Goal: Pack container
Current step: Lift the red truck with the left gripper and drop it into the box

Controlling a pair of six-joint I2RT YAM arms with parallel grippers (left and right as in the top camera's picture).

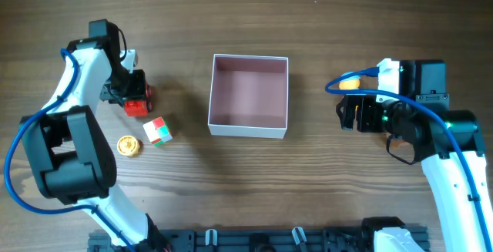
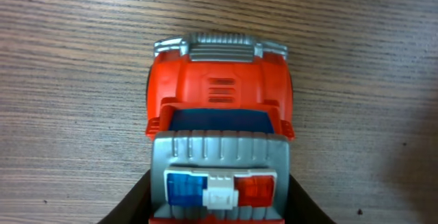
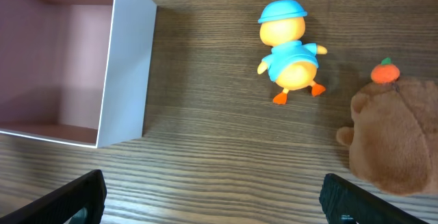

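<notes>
- Left gripper (image 2: 219, 183) clamps the red toy truck (image 2: 219, 107) on the table (image 2: 68, 46). Lift straight.
- Right gripper (image 3: 212, 183) wide, empty, near duck (image 3: 291, 53) and plush (image 3: 393, 135).
- Container (image 1: 248, 129) mid-table, empty. Wood grain; no room visible.

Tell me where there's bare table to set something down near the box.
Bare wood lies along the container's near and far walls, plus the strip between it and the duck. Crowded to its left: truck, cube, yellow disc.
</notes>
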